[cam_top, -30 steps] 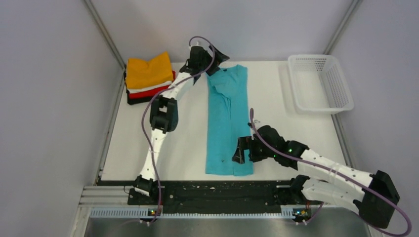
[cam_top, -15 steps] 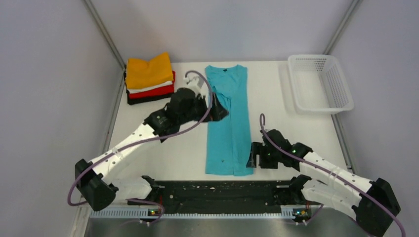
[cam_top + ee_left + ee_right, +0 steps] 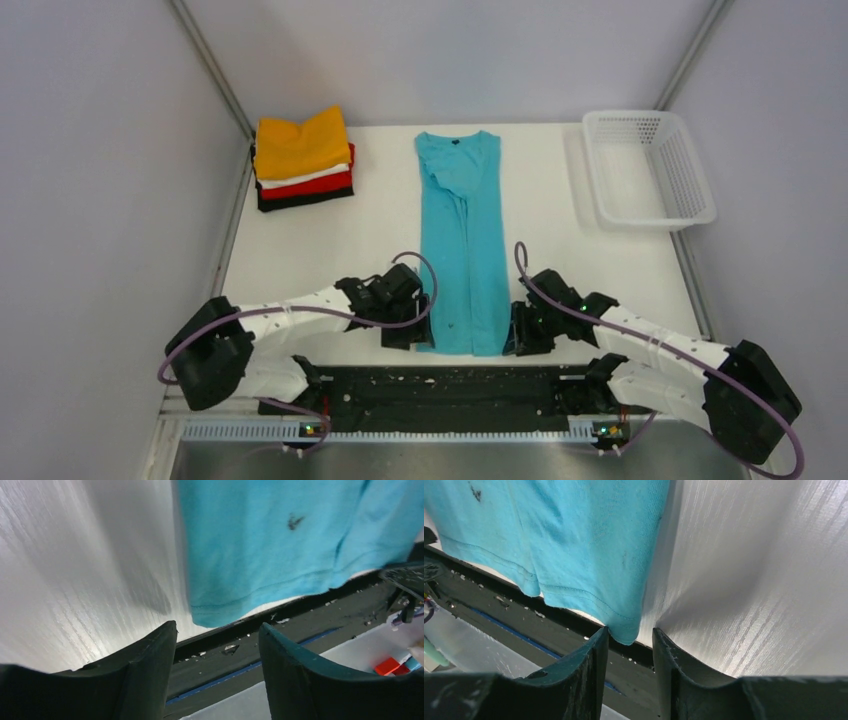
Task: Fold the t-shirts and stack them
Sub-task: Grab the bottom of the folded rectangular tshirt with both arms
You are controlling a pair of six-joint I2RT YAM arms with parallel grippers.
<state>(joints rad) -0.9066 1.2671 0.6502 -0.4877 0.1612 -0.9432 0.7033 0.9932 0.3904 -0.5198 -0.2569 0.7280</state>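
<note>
Both grippers sit at the near hem corners of the turquoise t-shirt (image 3: 462, 240).
The shirt lies as a long strip running straight away from the arms. The left gripper (image 3: 408, 332) and right gripper (image 3: 520, 338) flank its hem, fingers spread, with a corner at each mouth and nothing pinched.

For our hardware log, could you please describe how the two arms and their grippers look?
The left arm and right arm have white links, black joint housings and a looping purple cable each. The left gripper and right gripper each have two matte black, curved fingers.
</note>
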